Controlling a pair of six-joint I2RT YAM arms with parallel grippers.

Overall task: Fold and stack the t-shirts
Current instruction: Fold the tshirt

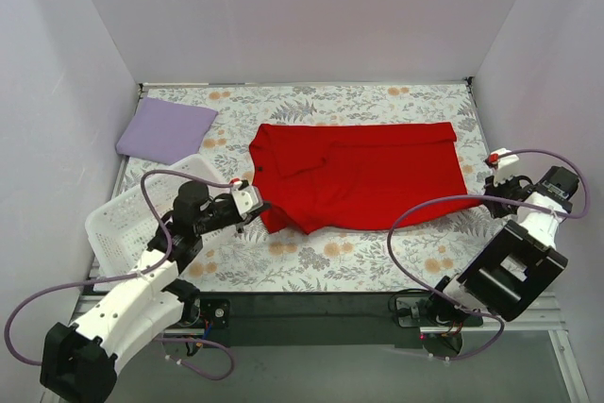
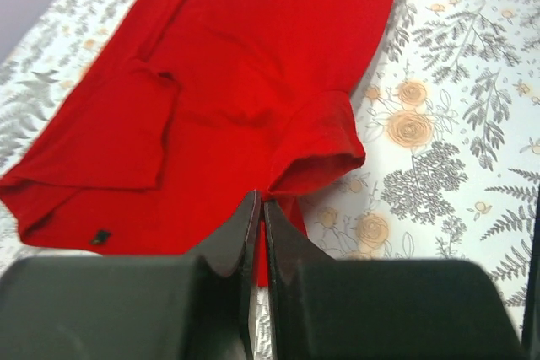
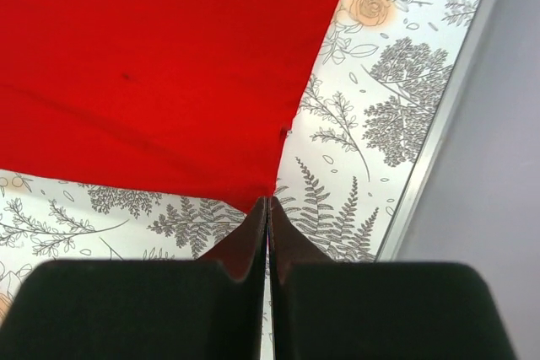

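The red t-shirt (image 1: 368,176), short-sleeved and of soft cloth, lies spread at the middle of the top view. Its long axis runs left to right across the frame, with collar and sleeves at the left end and the hem at the right. One sleeve is folded in over the body, so the spread is not quite flat.

Each end of its lower edge meets a gripper. At the lower left, the left gripper (image 1: 257,205) has its fingers pressed nearly together. Its wrist view shows a strip of red cloth caught in the narrow gap between them, beside the loose sleeve opening. At the lower right, the right gripper (image 1: 483,193) is closed too, and the shirt's corner runs straight into its tips, so I judge it pinched there.

The shirt lies up-frame from both grippers, its far edge toward the top of the picture. A fold would likely carry the held edge upward across the body, both arms moving together so the cloth stays taut.

Around it is the floral-patterned tablecloth (image 1: 330,252). A folded lavender cloth (image 1: 165,129) rests at the upper left, well apart from the shirt. A white plastic basket (image 1: 118,228) sits at the left edge, beside the left arm.
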